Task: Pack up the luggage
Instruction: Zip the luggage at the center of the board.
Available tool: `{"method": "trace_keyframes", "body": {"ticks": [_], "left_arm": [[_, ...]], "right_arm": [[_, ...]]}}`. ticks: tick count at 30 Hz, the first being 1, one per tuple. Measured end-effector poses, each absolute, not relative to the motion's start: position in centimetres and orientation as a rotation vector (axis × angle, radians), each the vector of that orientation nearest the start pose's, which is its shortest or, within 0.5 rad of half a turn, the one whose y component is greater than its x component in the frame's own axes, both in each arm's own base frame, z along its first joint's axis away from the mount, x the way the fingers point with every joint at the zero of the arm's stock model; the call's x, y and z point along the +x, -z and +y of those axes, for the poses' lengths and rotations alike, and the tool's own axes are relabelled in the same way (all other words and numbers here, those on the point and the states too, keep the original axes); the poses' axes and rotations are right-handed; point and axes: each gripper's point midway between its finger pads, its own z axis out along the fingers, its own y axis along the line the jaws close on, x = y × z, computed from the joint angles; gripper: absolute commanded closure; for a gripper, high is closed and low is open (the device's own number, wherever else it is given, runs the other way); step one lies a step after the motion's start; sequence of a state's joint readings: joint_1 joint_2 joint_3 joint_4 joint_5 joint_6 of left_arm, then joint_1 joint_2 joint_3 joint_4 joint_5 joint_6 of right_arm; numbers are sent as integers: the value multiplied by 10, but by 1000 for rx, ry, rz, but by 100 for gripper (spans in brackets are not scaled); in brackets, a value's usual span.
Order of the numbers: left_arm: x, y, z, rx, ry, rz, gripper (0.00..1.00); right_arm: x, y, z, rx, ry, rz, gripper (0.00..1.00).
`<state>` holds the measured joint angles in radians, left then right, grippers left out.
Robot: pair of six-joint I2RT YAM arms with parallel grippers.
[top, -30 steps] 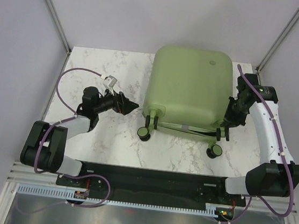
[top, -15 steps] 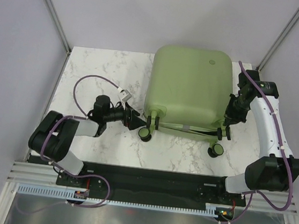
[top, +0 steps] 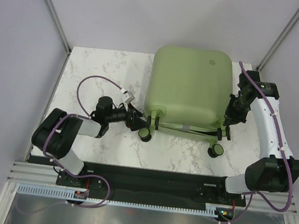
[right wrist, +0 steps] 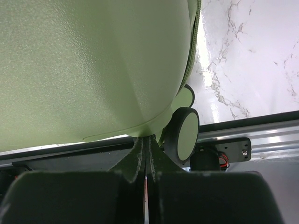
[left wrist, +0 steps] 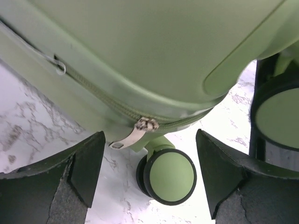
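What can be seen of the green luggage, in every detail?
The luggage is a pale sage-green hard shell with rounded corners, lying flat and closed on the marble table. A small round logo marks its top. Its caster wheels point to the near edge. The open left gripper brackets the zipper pull; the shut right gripper sits at its near right corner.

Left hand (top: 137,122): fingers spread wide, held low, pointing right.
Right hand (top: 227,123): fingers pressed together, pointing down.
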<state>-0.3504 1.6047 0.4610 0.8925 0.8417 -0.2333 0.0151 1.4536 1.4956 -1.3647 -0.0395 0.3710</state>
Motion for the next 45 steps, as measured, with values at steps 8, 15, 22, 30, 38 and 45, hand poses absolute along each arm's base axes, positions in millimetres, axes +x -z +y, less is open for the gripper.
{"method": "trace_keyframes", "body": {"ticks": [8, 15, 22, 30, 38, 45], "left_arm": [[291, -108, -248, 750, 1101, 1687, 15], [287, -107, -250, 771, 1124, 1679, 42], [282, -101, -251, 780, 1169, 1683, 83], [281, -97, -252, 775, 1183, 1683, 98], [277, -98, -256, 749, 1166, 1690, 98], [252, -102, -273, 766, 1151, 1734, 98]], "right_arm": [[254, -194, 27, 501, -144, 2832, 100], [255, -195, 27, 500, -159, 2812, 100], [255, -194, 27, 497, -162, 2803, 100], [255, -194, 28, 497, -174, 2804, 100], [256, -196, 28, 503, -172, 2812, 100], [259, -192, 27, 514, -168, 2823, 100]]}}
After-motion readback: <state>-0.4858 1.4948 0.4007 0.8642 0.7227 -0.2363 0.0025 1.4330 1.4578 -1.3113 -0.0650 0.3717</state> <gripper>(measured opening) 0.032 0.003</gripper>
